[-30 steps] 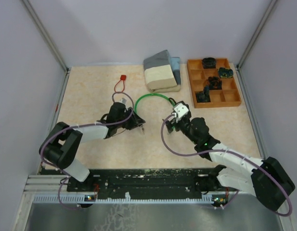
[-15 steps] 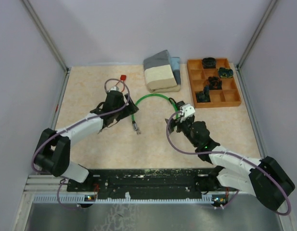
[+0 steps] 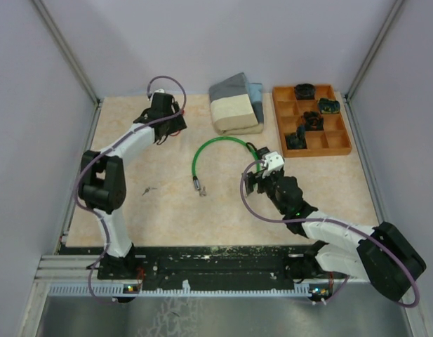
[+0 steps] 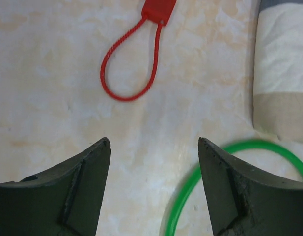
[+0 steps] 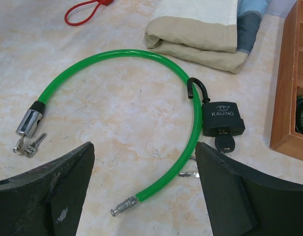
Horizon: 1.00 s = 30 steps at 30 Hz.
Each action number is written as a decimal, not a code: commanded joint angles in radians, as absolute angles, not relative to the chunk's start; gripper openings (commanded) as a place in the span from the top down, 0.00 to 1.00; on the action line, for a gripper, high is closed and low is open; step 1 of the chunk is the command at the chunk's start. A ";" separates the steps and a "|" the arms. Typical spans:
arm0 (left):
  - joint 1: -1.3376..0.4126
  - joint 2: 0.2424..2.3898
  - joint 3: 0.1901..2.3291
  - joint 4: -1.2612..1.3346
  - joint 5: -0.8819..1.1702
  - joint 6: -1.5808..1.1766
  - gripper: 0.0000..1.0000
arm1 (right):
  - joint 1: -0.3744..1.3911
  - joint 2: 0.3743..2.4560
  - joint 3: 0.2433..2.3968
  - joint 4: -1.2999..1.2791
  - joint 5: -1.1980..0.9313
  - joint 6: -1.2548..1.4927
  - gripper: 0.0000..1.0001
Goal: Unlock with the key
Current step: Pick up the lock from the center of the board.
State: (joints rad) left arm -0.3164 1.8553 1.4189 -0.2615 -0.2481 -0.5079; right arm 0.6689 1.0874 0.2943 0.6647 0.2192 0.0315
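Left gripper [image 4: 153, 147]: jaws wide apart, nothing between them; hangs over the worktop [image 3: 132, 210] toward its far-left corner
Red loop tag [image 4: 158, 9]: lies flat just ahead of the left gripper, toward the far edge, clear of both fingers
Right gripper [image 5: 144, 152]: jaws wide apart, nothing held; over the worktop right of centre, facing the far edge
Padlock [image 5: 223, 118]: black, marked KAIJING, flat on the worktop just beyond the right gripper's right-hand finger, between the green cable and the wooden tray; shackle hook-shaped with one end free, right beside the cable's bend; whether it passes round the cable cannot be told
Black-headed key [image 5: 224, 143]: seated in the padlock's base, head toward the near edge
Loose silver key [image 5: 189, 173]: on the worktop near the padlock's base, partly hidden by the finger
Green cable [image 5: 126, 53]: open arc at mid-worktop, its two ends apart; metal barrel end to the left, pin end nearest the right gripper
Small keys [image 5: 27, 145]: touching the barrel end
Folded cloths [image 3: 234, 105]: middle of the far edge, beige over grey and blue
Wooden tray [image 3: 335, 140]: far-right corner, dark small items in several compartments
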 commanded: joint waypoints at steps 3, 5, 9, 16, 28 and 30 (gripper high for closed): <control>-0.301 2.083 1.660 -0.282 -0.246 -0.296 0.33 | 0.663 1.088 0.303 0.722 0.234 0.048 0.17; -0.296 2.127 1.700 -0.270 -0.238 -0.263 0.37 | 0.662 1.090 0.304 0.720 0.233 0.047 0.17; -0.279 2.222 1.810 -0.273 -0.235 -0.208 0.45 | 0.663 1.094 0.309 0.710 0.234 0.044 0.17; -0.263 2.374 1.977 -0.295 -0.216 -0.136 0.53 | 0.663 1.085 0.306 0.705 0.242 0.036 0.17; -0.249 2.511 2.126 -0.346 -0.126 -0.080 0.68 | 0.663 1.099 0.308 0.708 0.246 0.027 0.17; -0.249 2.504 2.119 -0.361 -0.124 -0.066 0.78 | 0.663 1.101 0.309 0.709 0.244 0.028 0.17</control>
